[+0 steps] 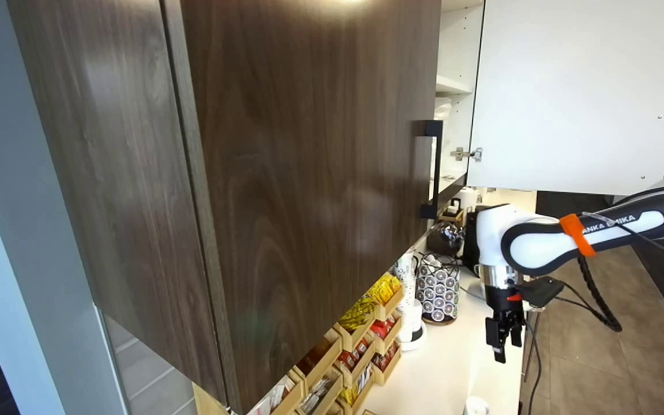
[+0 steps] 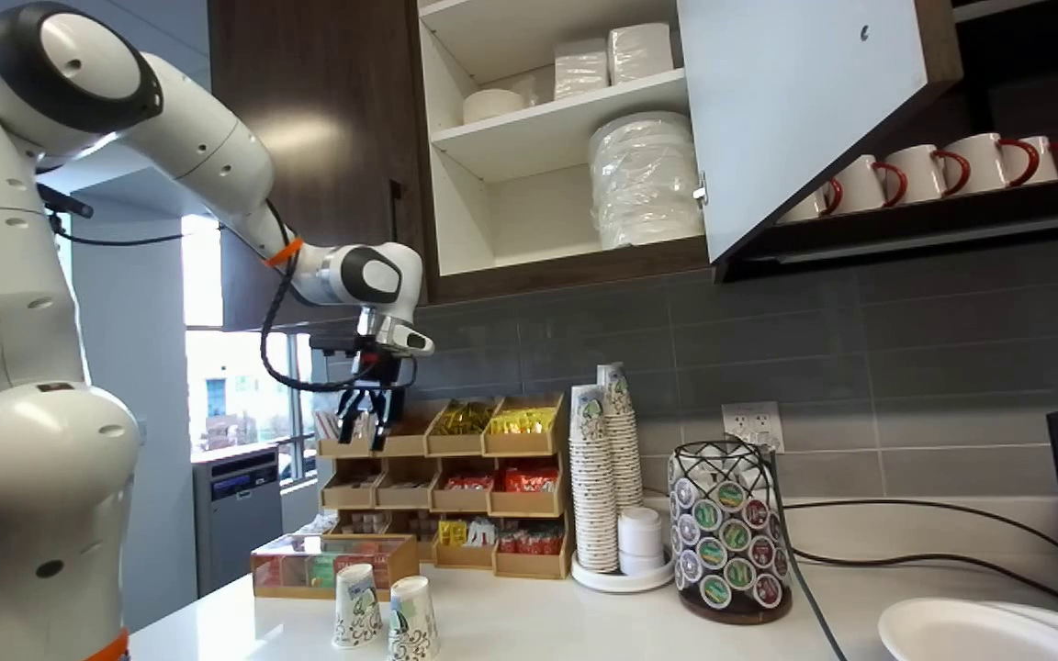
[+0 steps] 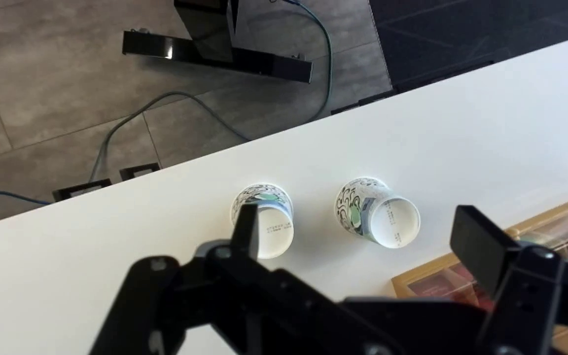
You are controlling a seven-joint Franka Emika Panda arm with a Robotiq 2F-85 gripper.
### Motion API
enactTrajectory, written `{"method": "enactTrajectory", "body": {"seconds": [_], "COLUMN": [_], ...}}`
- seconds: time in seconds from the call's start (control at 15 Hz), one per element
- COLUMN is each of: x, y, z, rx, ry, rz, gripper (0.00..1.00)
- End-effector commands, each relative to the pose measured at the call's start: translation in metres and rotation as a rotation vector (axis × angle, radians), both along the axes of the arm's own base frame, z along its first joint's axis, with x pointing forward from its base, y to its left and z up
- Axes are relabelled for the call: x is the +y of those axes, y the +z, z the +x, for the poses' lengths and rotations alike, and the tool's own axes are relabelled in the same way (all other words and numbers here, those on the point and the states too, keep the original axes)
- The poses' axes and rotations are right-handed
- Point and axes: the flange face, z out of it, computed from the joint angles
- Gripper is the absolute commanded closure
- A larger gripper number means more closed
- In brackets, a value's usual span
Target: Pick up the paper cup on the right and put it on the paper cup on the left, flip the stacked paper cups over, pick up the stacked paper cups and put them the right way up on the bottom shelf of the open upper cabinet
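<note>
First pick looked pending: fingers (image 3: 479,244), spread wide and holding nothing, hung above the tabletop (image 2: 492,633) where right cup (image 2: 413,620) and left cup (image 2: 358,606) stood upside down, near, not touching; next move likely called for lining up over right cup and lowering.

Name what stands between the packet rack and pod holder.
In an exterior view, two tall paper cup stacks and a shorter white stack, a round tray beneath, stand between the packet rack and pod holder.
</note>
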Motion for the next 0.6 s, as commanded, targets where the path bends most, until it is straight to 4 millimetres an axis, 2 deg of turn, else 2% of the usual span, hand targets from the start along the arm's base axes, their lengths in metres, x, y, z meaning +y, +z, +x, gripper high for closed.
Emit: {"method": "enactTrajectory", "body": {"seconds": [0.0, 0.2, 0.27, 0.4, 0.53], "x": [0.017, 0.024, 0.019, 0.021, 0.022], "y": [-0.055, -0.087, -0.069, -0.085, -0.088], "z": [-0.005, -0.003, -0.005, -0.005, -0.004], "rx": [0.067, 0.131, 0.099, 0.136, 0.142], "ry": [0.101, 0.141, 0.106, 0.122, 0.123], "rz": [0.013, 0.003, -0.002, -0.002, -0.001], "gripper": [0.0, 0.0, 0.0, 0.0, 0.0]}}
